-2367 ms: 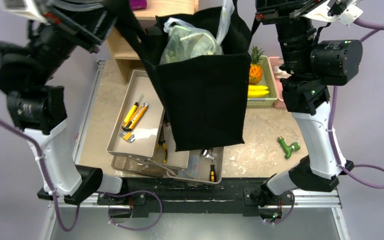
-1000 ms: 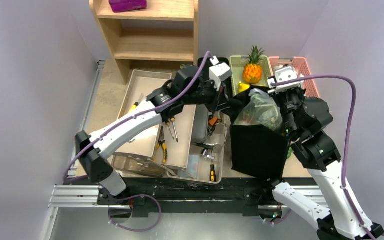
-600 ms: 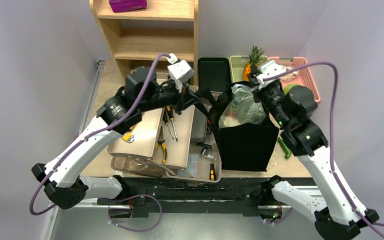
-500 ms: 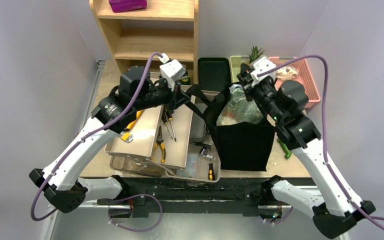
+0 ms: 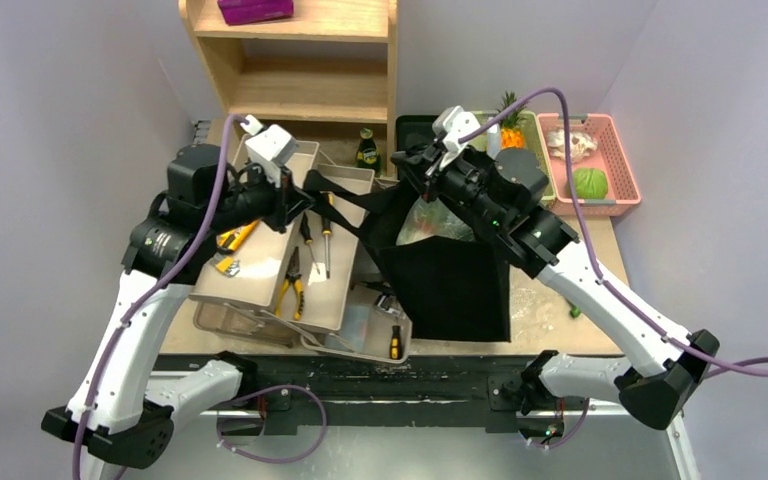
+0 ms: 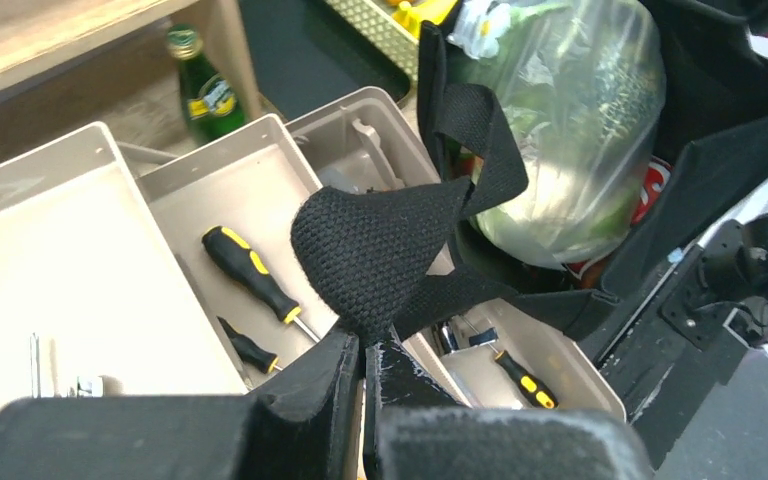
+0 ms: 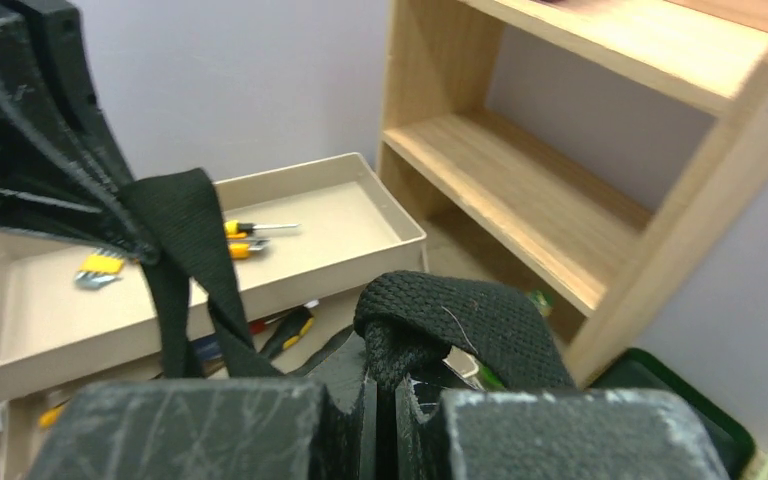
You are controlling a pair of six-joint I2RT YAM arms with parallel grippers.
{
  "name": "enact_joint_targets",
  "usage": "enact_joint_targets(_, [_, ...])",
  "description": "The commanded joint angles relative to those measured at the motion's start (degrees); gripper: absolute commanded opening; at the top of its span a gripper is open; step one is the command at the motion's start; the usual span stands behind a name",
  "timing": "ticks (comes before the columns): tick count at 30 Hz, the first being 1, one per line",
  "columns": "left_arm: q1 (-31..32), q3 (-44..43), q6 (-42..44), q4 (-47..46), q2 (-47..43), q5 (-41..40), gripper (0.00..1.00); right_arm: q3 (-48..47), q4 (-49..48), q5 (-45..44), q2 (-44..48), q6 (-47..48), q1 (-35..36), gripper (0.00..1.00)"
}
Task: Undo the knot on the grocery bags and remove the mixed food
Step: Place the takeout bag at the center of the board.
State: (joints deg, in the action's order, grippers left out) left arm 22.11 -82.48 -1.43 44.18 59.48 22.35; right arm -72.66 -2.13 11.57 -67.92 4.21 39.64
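The black cloth bag [image 5: 450,285] hangs at the table's middle, over the tool trays' right end. The see-through plastic bag [image 5: 423,220] of leafy greens sits in its mouth and also shows in the left wrist view [image 6: 560,120]; a red packet edge [image 6: 650,190] peeks beside it. My left gripper [image 5: 298,192] is shut on one black strap handle [image 6: 380,240] and pulls it left. My right gripper [image 5: 412,166] is shut on the other strap handle [image 7: 460,315], above the bag's far edge. The green bottle [image 5: 367,150] stands by the shelf foot.
Beige tool trays [image 5: 260,290] with yellow-handled screwdrivers [image 6: 250,275] and pliers lie left of the bag. A wooden shelf [image 5: 305,60] stands at the back. A flat black tray [image 5: 412,130], a pineapple [image 5: 508,108] and a pink basket [image 5: 615,170] are at the back right.
The bag came down from close to the camera and moved left across the table. Both arms swung left with the straps. The tool trays shifted left and turned.
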Motion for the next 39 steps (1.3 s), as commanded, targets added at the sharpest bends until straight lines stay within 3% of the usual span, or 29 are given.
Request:
enact_joint_targets(1, [-8.03,-5.53,5.07,-5.27,-5.34,-5.14,0.00,-4.49,-10.85,-0.41,-1.90,-1.83,4.34,0.00])
enact_joint_targets(8, [-13.67,-4.59,4.86,-4.86,-6.31,-12.65,0.00,-10.10,-19.43,-6.40,-12.16,-2.04,5.80,0.00])
enact_joint_targets(16, [-15.58,-3.96,7.30,-5.26,-7.80,-34.46,0.00,-19.94,-24.63,-5.13,-24.08,-3.75,9.14,0.00])
enact_joint_targets(26, [-18.49,-4.49,10.51,-6.47,-8.83,-46.50,0.00,-31.12,-30.02,-6.36,-35.92,-3.69,14.58,0.00])
enact_joint_targets(32, [-26.07,-6.91,11.43,-6.96,-7.57,-45.91,0.00,-44.72,-32.35,-7.62,-46.05,-5.99,16.60,0.00])
enact_joint_targets(39, [-32.01,-9.95,9.33,-4.48,-6.26,-37.73,0.00,-57.18,-33.76,-10.41,-54.63,-4.80,17.67,0.00])
